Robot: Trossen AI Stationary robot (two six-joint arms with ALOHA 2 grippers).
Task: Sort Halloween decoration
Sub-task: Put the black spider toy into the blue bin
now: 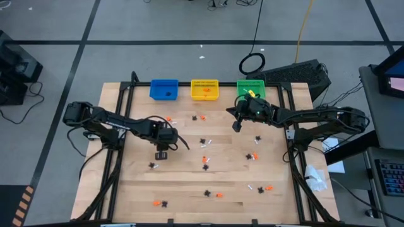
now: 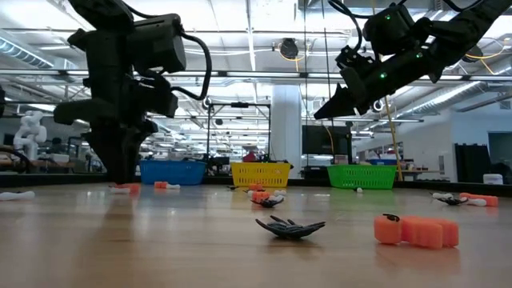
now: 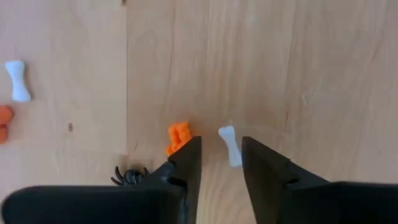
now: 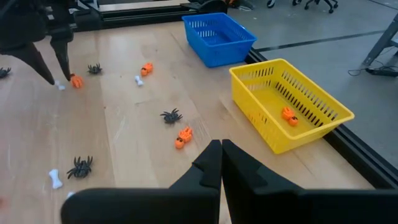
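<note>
Pale wooden boards make up the table [image 1: 189,189], with blue [image 1: 164,89], yellow [image 1: 204,89] and green [image 1: 250,87] bins along its far edge. Halloween decoration [image 1: 203,142] lies scattered across the whole top, a few pieces already binned. Left of the table's centre, the left gripper [image 3: 215,163] hangs low with fingers apart around a white bone [image 3: 230,146], seemingly not yet touching. Toward the far right corner, the right gripper [image 4: 221,163] hovers, fingers together, empty. These trinkets look light, stiff and skittish; pinch across the bone's narrow middle.

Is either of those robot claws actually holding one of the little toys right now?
No. The left gripper is open and low over the table, its fingers either side of a white bone it has not yet gripped. The right gripper is shut and empty, raised near the bins.
</note>
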